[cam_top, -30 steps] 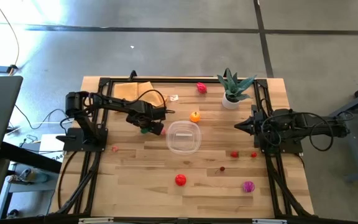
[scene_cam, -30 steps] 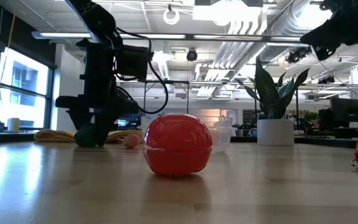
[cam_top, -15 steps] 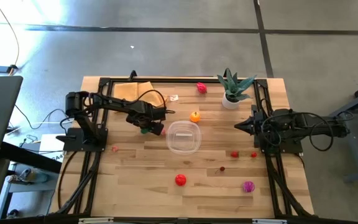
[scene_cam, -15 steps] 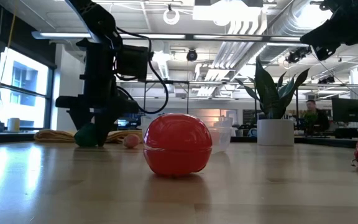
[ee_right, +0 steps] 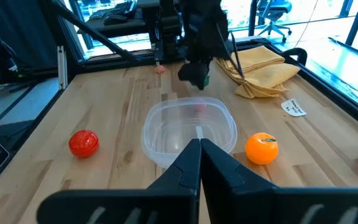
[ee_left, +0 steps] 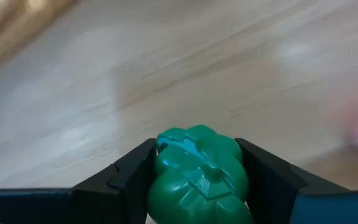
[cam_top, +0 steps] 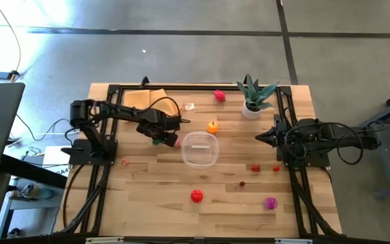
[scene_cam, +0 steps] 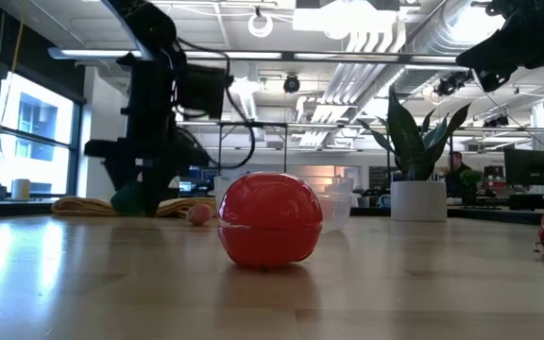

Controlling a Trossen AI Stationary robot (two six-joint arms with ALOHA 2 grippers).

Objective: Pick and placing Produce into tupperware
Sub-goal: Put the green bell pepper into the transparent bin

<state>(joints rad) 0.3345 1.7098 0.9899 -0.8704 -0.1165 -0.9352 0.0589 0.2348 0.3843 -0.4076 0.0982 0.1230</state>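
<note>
left gripper (cam_top: 158,140) pinching green produce (ee_left: 199,180), just left of clear tupperware (cam_top: 200,149) at table centre. tupperware holding nothing visible. orange piece (cam_top: 212,127) just beyond its rim, red piece (cam_top: 196,196) nearer the front. right gripper (cam_top: 258,138) pressed together, waiting at right.

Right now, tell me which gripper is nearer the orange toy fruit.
Right. The left gripper, holding a green piece, sits farther from the orange fruit; the right gripper waits slightly nearer.
</note>
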